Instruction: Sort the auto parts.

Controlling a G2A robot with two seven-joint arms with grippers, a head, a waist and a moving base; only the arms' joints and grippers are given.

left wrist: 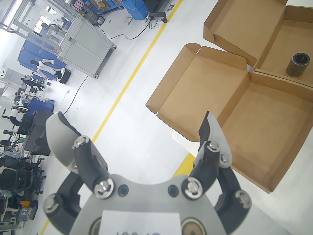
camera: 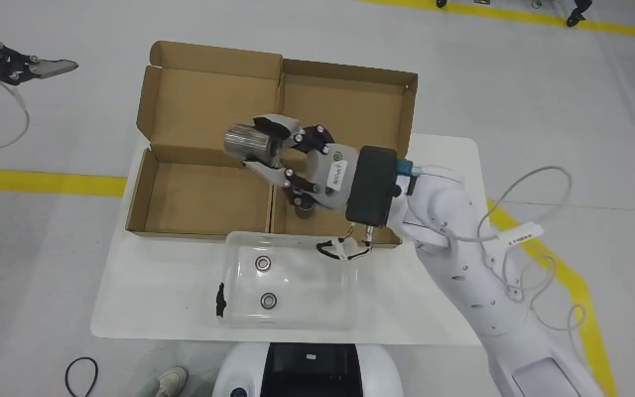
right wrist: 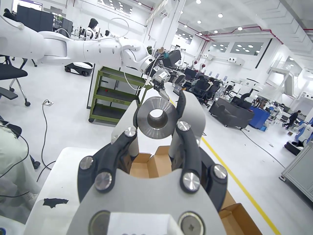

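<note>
Table (camera: 159,288): a bushing (right wrist: 156,123) that bounces out could roll off its edge.
Left box (camera: 203,198): open, touching the right box (camera: 347,99); a release near their shared wall may land in the wrong box.
Bin (camera: 317,303): just beside the boxes; a low swing could clip its rim.
Right gripper (camera: 266,145): jaws clamped on the bushing, in the air over the left box's lid fold; smooth metal may slip.
Left gripper (left wrist: 133,119): jaws spread, empty, off the table.
Sleeve (left wrist: 299,65): upright in the right box; a drop could topple it.
Rings (camera: 263,262): 2 in the bin, unsorted.
</note>
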